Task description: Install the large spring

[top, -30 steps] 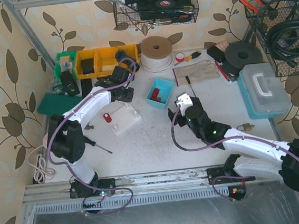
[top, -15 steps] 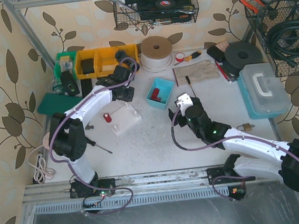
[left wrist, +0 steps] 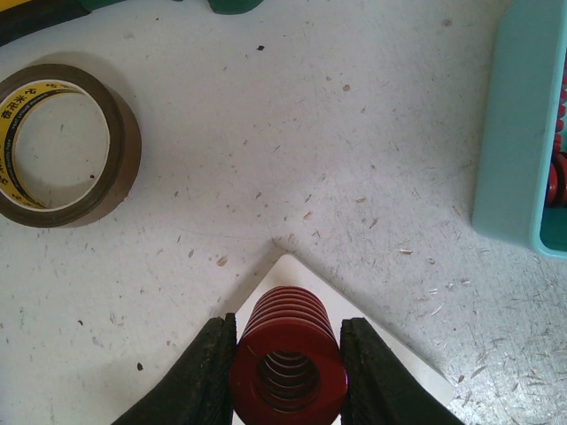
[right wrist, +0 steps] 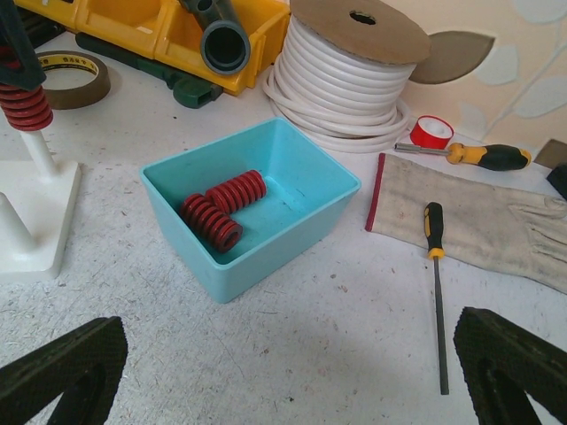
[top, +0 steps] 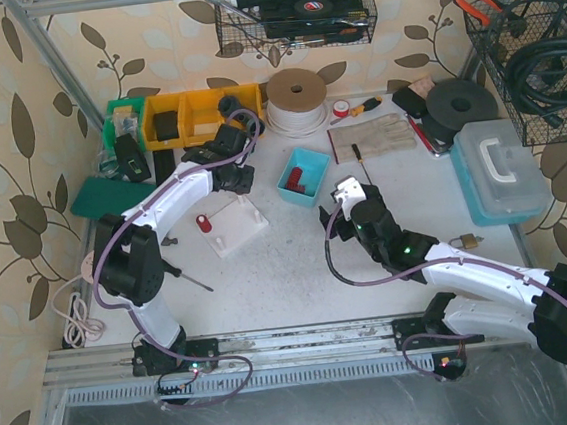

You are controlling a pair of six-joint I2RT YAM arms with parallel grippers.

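Over white tabletop, left gripper clamps large spring upright, axis vertical; right gripper spread wide.

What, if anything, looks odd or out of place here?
Nothing stands out. The left gripper holds a spring over the white base; two spare springs lie inside the blue bin, nothing spilled.

large spring: red coil | upright | over white post | gripped by left claw

Leaf-patterned beige walls enclose a scuffed white table framed by aluminium rails.
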